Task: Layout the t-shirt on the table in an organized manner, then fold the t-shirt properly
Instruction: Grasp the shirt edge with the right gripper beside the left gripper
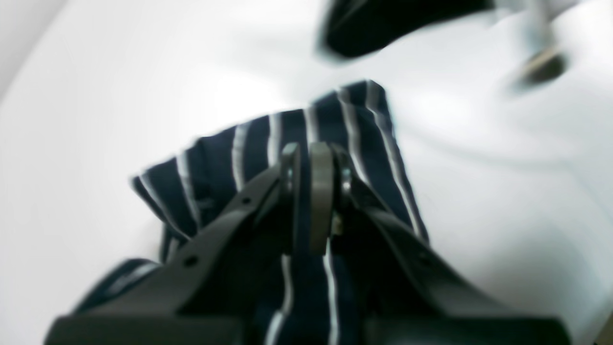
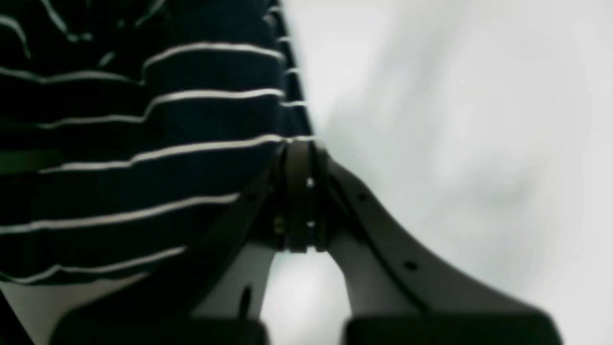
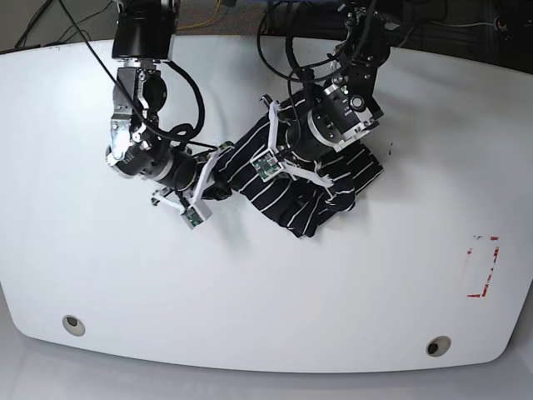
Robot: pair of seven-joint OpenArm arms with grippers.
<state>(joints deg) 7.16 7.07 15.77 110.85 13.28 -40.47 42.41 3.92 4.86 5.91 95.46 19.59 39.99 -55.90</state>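
T-shirt (image 3: 304, 187) bunched mid-worktop (image 3: 250, 292), toward far side. Left hand (image 1: 316, 201) pressed together, pinching striped fabric fold. Right hand (image 2: 299, 191) pressed together, pinching shirt edge. 2 grommets (image 3: 72, 324) near front edge; red-marked rectangle (image 3: 483, 267) well apart.

The base view looks steeply down from above onto the whole white table (image 3: 250, 317), its near rounded edge at 6 o'clock, both arms entering from 12 o'clock, and the t-shirt (image 3: 308, 179) just above frame centre. The left wrist view sits close behind the left gripper (image 1: 316, 191), facing along its fingers toward 12 o'clock, with striped cloth filling the near field and blurred tabletop beyond. The right wrist view sits equally close behind the right gripper (image 2: 299, 191), cloth from 8 to 11 o'clock, so all three views share the shirt and tabletop.
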